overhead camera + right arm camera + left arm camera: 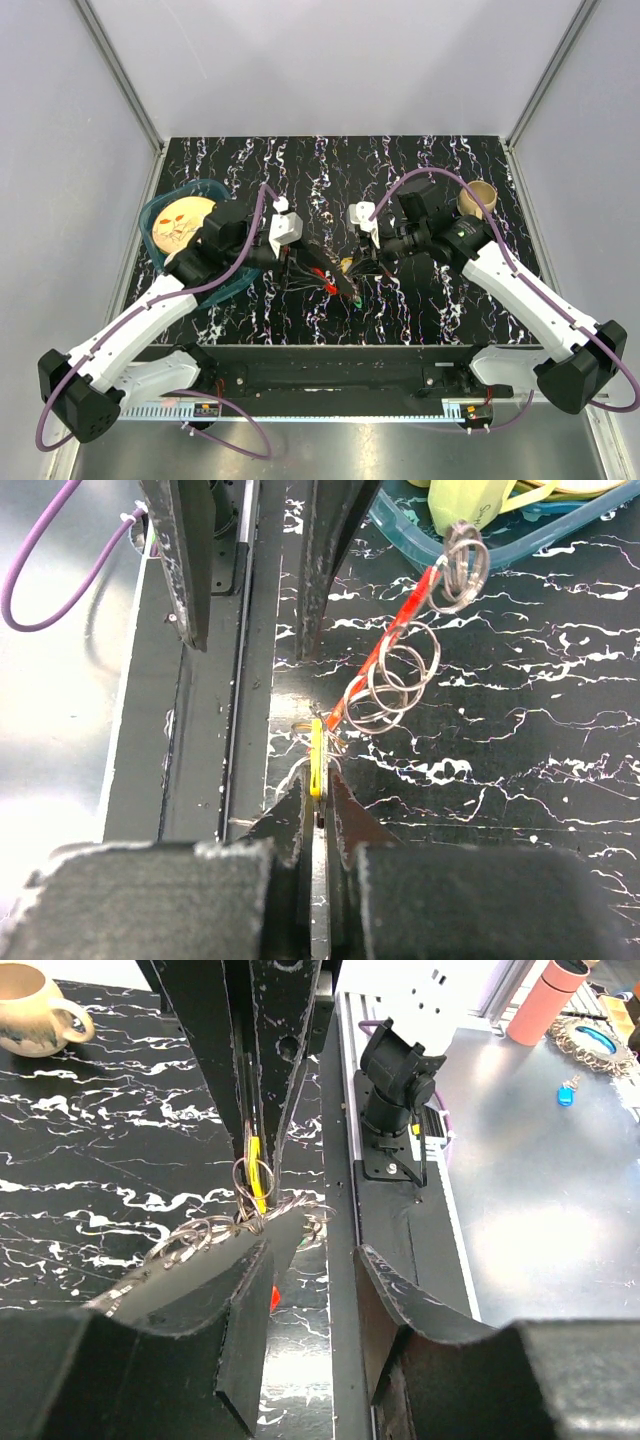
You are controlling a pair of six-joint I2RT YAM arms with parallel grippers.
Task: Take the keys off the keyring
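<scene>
The keyring is a chain of grey metal rings [398, 675] on a bright red strip [400, 625], held up above the black marbled table [450, 160]. My right gripper [317, 785] is shut on a flat yellow-gold key [316, 758] still tangled in thin rings at the chain's near end. In the left wrist view that key [257, 1175] hangs between the right fingers, just above the rings [195, 1238]. My left gripper [315, 1295] is open and empty, its left finger [225, 1300] beside the rings. In the top view both grippers meet at the bunch [343, 268], with a green key [357, 298] just below.
A teal tub [160, 205] with a tan round item sits at the table's left. A beige mug [478, 198] stands at the back right. The table's metal front rail [330, 368] lies in front of the keys. A pink bottle [550, 1000] stands off the table.
</scene>
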